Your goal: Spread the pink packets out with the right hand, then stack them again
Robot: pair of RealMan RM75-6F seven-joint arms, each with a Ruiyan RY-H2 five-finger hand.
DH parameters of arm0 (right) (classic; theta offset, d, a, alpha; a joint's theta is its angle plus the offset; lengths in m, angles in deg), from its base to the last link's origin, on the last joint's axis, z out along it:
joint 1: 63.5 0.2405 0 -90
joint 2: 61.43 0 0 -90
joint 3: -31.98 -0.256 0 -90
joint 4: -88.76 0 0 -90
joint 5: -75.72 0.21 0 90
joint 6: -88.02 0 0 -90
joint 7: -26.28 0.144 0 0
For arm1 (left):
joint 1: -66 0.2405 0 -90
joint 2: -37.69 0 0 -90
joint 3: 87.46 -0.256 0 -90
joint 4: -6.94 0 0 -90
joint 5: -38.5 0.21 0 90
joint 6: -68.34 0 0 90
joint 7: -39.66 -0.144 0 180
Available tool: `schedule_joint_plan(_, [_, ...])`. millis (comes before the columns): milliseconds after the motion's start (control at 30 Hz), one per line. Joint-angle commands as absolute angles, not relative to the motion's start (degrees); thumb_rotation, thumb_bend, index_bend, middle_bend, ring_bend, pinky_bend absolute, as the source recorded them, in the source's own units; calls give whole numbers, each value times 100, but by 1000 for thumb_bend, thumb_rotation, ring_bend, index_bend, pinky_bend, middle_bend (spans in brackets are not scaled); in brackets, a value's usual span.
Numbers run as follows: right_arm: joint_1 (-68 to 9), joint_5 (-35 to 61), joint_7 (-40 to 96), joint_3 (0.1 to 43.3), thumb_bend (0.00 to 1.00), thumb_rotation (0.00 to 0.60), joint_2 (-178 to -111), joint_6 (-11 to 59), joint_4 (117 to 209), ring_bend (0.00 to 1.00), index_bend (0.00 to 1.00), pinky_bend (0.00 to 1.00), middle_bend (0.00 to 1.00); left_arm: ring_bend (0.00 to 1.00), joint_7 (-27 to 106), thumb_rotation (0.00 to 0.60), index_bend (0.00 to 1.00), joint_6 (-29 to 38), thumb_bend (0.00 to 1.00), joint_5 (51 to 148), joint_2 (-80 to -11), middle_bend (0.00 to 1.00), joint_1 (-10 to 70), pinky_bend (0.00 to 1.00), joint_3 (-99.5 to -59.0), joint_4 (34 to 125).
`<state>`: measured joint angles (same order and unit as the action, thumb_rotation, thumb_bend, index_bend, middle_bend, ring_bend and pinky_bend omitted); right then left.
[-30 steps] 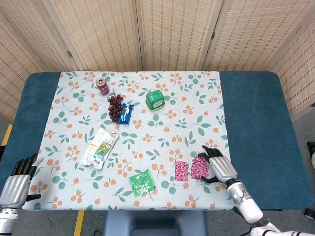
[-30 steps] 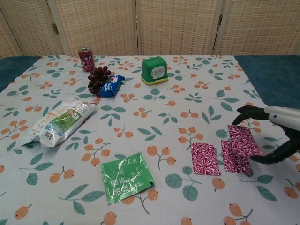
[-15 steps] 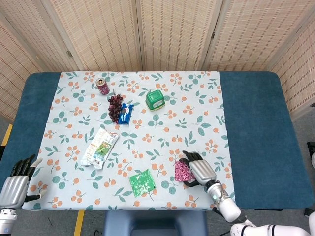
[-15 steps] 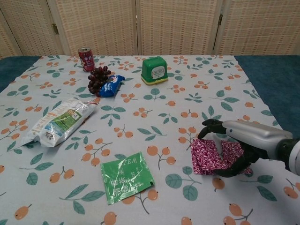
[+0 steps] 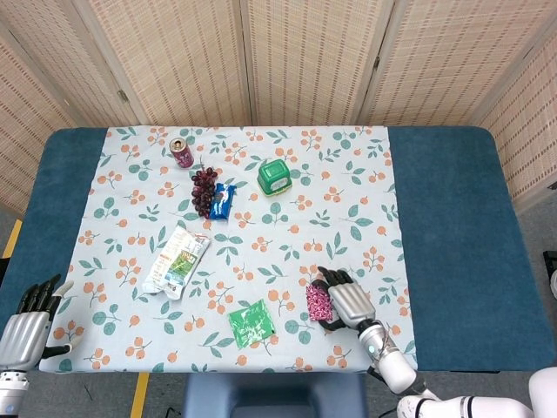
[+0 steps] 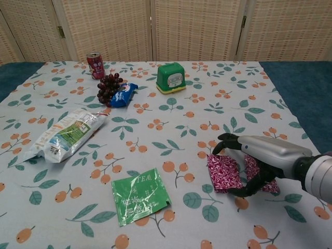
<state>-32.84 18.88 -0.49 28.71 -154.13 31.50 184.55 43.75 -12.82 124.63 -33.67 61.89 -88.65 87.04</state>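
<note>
- Packets: pink packets (image 6: 224,172) lie flat on the flowered tablecloth (image 6: 171,129), near your front edge, right of centre.
- In the chest view, one packet shows in full on the left side of the right hand (image 6: 254,163); a second peeks out past the palm on the far side (image 6: 254,168). Whether they overlap under the hand can't be told.
- Your right hand is arched over them like a claw: fingers (image 6: 224,140) curve down over the top edge of the near packet, thumb (image 6: 246,189) hooks in at its lower corner.
- Fingers are half curled and spread apart, bracketing the packet rather than clenched. Fingertips look to be touching or just over the foil; nothing is lifted off the cloth. A true pinch can't be confirmed from either view.
- Head view agrees: right hand (image 5: 339,300) covers most of the packets, only a pink strip (image 5: 318,301) shows at its left side.
- Your left hand (image 5: 26,322) hangs off the front left corner of the table, fingers loosely spread, holding nothing.
- Green tea sachet (image 6: 140,195) lies well to the left of the packets, apart from them.
- Snack bag (image 6: 65,135), grapes (image 6: 108,87), blue wrapper (image 6: 123,94), soda can (image 6: 95,65) and green box (image 6: 171,77) sit toward the far half, well away from your right hand.
</note>
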Motion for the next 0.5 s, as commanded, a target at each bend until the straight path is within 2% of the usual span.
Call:
schedule_joint_plan(33, [-3273, 1901, -54, 2881, 306, 536, -15431, 3140, 18449, 0, 189, 0, 4, 29, 4377, 600, 139, -1279, 169, 12469, -3367, 0, 6181, 0, -8861, 8700])
schedule_joint_plan(500, [-3284, 1942, -81, 2948, 305, 539, -15525, 2982, 18423, 0, 177, 0, 4, 35, 4420, 600, 138, -1259, 168, 12486, -3377, 0, 6161, 0, -8858, 8657])
